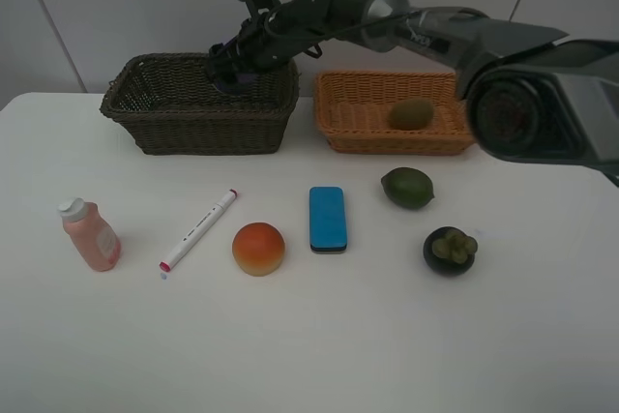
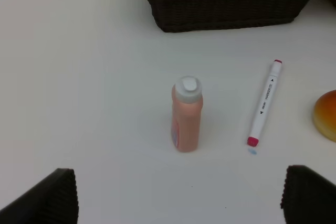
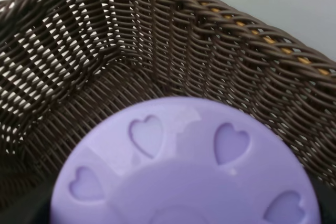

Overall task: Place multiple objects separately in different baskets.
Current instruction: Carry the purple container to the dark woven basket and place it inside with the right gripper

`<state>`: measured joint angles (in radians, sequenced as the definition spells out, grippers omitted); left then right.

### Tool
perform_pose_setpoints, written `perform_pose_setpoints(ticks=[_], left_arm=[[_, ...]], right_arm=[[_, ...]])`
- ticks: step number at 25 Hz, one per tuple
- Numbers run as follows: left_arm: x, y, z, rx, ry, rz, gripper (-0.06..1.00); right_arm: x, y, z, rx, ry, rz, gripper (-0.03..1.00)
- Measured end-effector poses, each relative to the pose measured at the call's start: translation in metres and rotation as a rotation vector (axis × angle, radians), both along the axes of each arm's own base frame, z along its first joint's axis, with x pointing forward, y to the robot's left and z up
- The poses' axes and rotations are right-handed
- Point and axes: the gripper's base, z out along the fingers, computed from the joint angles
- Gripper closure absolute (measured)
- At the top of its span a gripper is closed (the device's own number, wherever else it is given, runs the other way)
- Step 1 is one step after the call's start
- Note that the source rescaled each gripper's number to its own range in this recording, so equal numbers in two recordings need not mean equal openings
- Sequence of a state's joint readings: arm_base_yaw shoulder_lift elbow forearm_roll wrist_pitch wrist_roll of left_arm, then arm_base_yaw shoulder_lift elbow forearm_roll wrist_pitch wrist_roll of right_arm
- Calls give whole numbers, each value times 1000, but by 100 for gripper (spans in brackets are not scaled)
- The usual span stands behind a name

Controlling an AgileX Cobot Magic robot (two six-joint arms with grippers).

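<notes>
Currently the purple-lidded jar (image 3: 184,171) is clamped in the right gripper (image 1: 228,71), whose fingers are closed on it inside the dark brown basket (image 1: 145,111), at the end nearest the light orange basket (image 1: 353,132). Whether the jar touches the basket floor cannot be told. A brown kiwi (image 1: 411,113) lies in the light orange basket. On the white table (image 1: 309,345) in front of the baskets stand or lie, well apart from one another, a pink bottle (image 1: 90,234), a white marker (image 1: 198,230), an orange-red fruit (image 1: 258,248), a blue eraser (image 1: 327,219), a green lime (image 1: 406,187) and a dark mangosteen (image 1: 450,250). The left gripper (image 2: 178,198) hangs above the table near the pink bottle, fingers spread wide and holding nothing.
</notes>
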<state>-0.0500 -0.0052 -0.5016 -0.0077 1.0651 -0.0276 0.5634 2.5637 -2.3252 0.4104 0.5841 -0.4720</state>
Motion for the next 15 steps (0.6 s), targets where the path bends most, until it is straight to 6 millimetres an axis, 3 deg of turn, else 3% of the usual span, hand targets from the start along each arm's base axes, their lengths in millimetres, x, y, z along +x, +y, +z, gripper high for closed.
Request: perform_pose_setpoints(ticks=[6,15], left_arm=[[0,0,0,0,0,0,-6],[0,0,0,0,0,0,-6]], right_arm=[[1,0,-14,-26,16,6,45],[1,0,-15,-28,17,6,45]])
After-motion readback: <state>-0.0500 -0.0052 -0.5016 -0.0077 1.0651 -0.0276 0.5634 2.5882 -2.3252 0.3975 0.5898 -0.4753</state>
